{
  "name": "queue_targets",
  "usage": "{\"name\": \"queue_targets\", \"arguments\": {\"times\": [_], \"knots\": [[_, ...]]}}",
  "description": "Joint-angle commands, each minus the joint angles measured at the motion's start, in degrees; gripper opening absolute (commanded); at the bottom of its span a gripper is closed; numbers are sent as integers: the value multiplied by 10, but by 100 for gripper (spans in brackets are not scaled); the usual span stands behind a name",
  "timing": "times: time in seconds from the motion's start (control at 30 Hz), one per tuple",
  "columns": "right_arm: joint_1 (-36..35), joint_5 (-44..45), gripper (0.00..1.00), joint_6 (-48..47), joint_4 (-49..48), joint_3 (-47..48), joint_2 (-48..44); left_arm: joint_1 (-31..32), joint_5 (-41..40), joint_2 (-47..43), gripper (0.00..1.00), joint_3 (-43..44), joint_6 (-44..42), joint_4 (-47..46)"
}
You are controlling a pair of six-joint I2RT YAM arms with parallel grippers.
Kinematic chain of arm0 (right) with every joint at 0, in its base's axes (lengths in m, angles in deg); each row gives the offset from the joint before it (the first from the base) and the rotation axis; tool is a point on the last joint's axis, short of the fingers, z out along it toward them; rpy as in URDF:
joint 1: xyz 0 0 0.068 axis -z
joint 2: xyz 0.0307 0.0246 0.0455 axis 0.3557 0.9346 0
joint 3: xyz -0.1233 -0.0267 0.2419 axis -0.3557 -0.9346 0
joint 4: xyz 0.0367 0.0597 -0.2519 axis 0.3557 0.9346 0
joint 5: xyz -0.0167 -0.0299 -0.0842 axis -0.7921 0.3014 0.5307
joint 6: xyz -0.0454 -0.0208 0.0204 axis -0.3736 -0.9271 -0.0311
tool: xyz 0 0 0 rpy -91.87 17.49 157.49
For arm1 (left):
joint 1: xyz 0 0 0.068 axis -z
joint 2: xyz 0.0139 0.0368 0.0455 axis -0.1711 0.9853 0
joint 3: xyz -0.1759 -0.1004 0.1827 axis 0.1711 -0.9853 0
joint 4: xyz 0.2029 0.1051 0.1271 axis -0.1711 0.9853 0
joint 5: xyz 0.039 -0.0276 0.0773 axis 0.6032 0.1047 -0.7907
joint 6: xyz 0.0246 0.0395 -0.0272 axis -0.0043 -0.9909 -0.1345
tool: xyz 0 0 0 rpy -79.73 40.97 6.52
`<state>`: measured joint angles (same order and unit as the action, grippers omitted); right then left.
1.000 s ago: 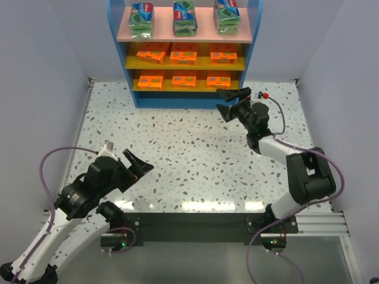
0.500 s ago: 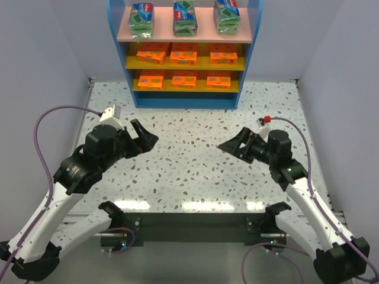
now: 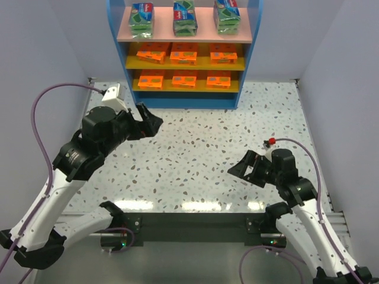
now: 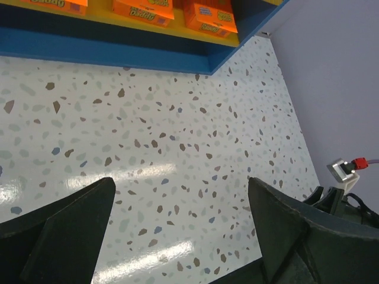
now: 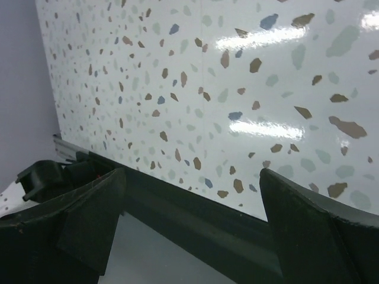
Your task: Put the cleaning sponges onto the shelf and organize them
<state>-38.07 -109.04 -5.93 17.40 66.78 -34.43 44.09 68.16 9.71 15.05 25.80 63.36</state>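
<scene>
The shelf (image 3: 246,53) stands at the back of the table, with blue sides, a pink top board and two yellow boards. Three green-and-blue sponge packs (image 3: 184,16) stand on the top board. Three orange packs (image 3: 183,57) lie on the middle board and three more (image 3: 184,79) on the lower board; some show in the left wrist view (image 4: 208,18). My left gripper (image 3: 151,122) is open and empty, in front of the shelf's left end. My right gripper (image 3: 240,167) is open and empty, low over the table's front right.
The speckled table (image 3: 195,148) lies between the grey side walls. A black bar (image 3: 195,228) runs along the near edge between the arm bases. The right arm's red-tipped connector (image 4: 353,165) shows in the left wrist view.
My left gripper has risen and moved toward the shelf. My right arm has drawn back from the shelf's right end to the front right of the table, lower down.
</scene>
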Motion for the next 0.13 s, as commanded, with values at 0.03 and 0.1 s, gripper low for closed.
{"name": "queue_targets", "arguments": {"times": [0.03, 0.1], "knots": [[0, 78, 98, -27, 91, 35, -19, -2, 11, -10, 99, 40, -48, -55], [1, 105, 98, -30, 115, 50, -22, -2, 13, -13, 100, 44, -60, -66]]}}
